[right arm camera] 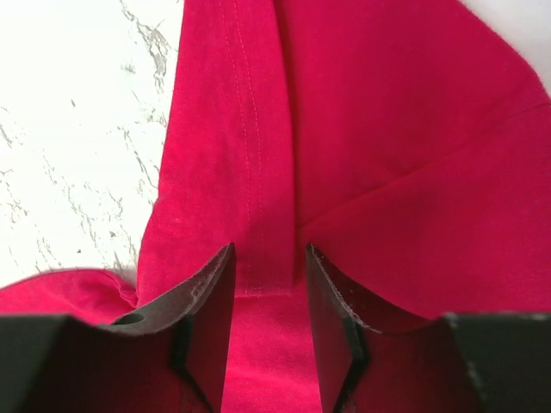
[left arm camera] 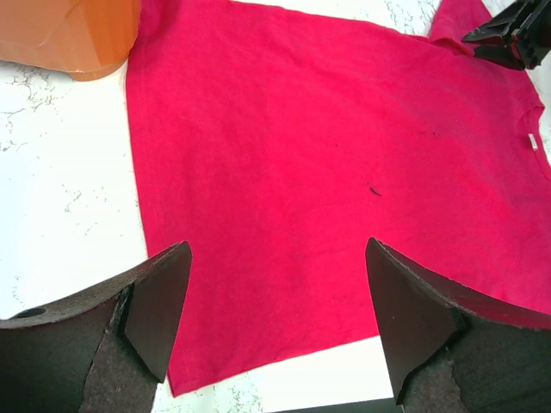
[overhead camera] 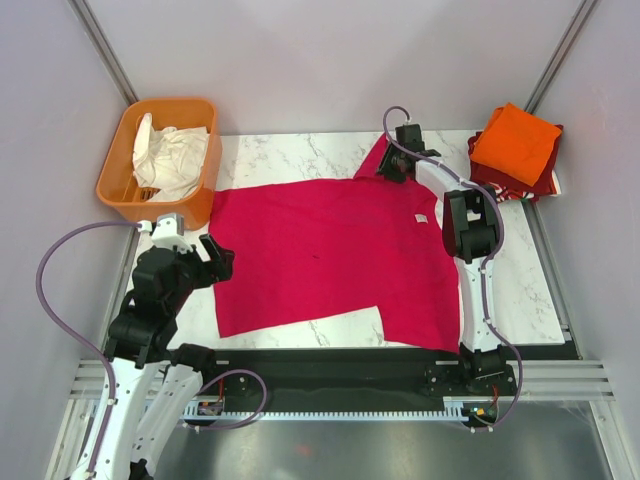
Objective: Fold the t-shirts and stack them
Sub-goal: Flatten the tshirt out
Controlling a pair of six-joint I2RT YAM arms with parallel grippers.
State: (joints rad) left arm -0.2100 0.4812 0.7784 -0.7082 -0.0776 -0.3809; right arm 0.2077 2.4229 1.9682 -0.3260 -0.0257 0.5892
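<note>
The magenta-pink t-shirt (overhead camera: 330,250) lies spread flat across the marble table, collar to the right; it fills the left wrist view (left arm camera: 301,155) and the right wrist view (right arm camera: 413,129). My left gripper (overhead camera: 222,258) (left arm camera: 274,249) is open and empty, hovering over the shirt's left hem. My right gripper (overhead camera: 385,168) (right arm camera: 269,249) is low over the far sleeve, jaws a little apart with the sleeve hem between them. The folded orange t-shirt (overhead camera: 515,142) sits on the dark red t-shirt (overhead camera: 545,180) at the back right.
An orange plastic basket (overhead camera: 120,180) (left arm camera: 69,34) holding white cloth (overhead camera: 170,160) stands at the back left, touching the shirt's corner. The right gripper also shows in the left wrist view (left arm camera: 512,39). A black rail runs along the table's near edge.
</note>
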